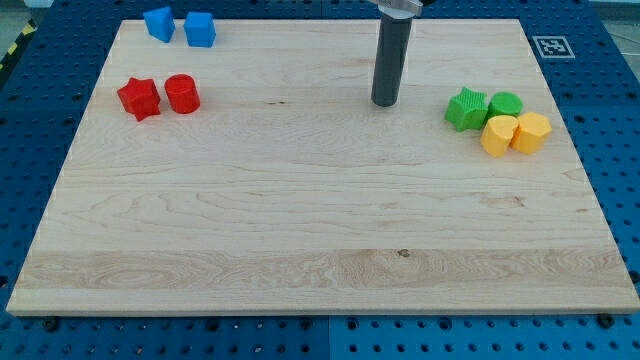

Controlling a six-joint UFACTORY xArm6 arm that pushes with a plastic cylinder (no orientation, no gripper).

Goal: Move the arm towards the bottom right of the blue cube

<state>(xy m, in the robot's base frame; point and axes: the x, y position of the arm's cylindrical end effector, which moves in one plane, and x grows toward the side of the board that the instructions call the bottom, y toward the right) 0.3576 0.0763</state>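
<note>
The blue cube (200, 29) sits near the board's top left, beside a second blue block (159, 23) of irregular shape to its left. My tip (385, 102) rests on the board right of centre in the upper half, far to the right of and below the blue cube. The rod rises from it to the view's top edge.
A red star-shaped block (139, 98) and a red cylinder (182, 94) lie at the left. A green star-shaped block (466, 109), a green cylinder (505, 105) and two yellow blocks (498, 135) (531, 132) cluster at the right. The wooden board (320, 250) lies on a blue pegboard.
</note>
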